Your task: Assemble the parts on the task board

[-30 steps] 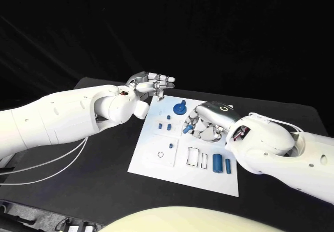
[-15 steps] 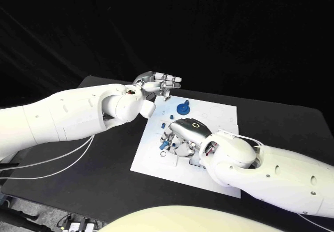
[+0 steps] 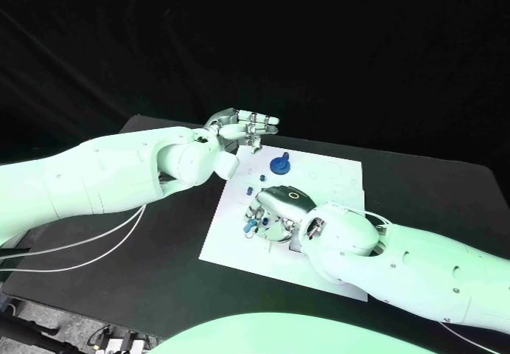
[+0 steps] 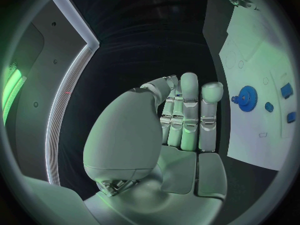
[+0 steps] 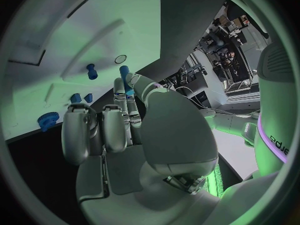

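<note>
The white task board (image 3: 228,247) lies in the middle of the black table. My right hand (image 3: 278,209) hovers low over the board's left middle and pinches a short blue peg (image 3: 250,222) between thumb and fingertips. The right wrist view shows that peg (image 5: 127,80) close to a small round hole (image 5: 120,59), with another blue peg (image 5: 92,71) standing beside it. A blue gear (image 3: 279,164) sits near the board's far edge. My left hand (image 3: 242,125) floats beyond the board's far left corner, fingers side by side (image 4: 189,112), holding nothing.
Small blue parts (image 3: 262,177) stand between the gear and my right hand. The left wrist view shows the gear (image 4: 247,97) and a few small blue pieces (image 4: 286,90) on the board (image 4: 256,60). My right forearm covers the board's near right part.
My right hand has carried the blue peg from the board's middle toward its left side and nearer to me. My left hand has barely moved.
</note>
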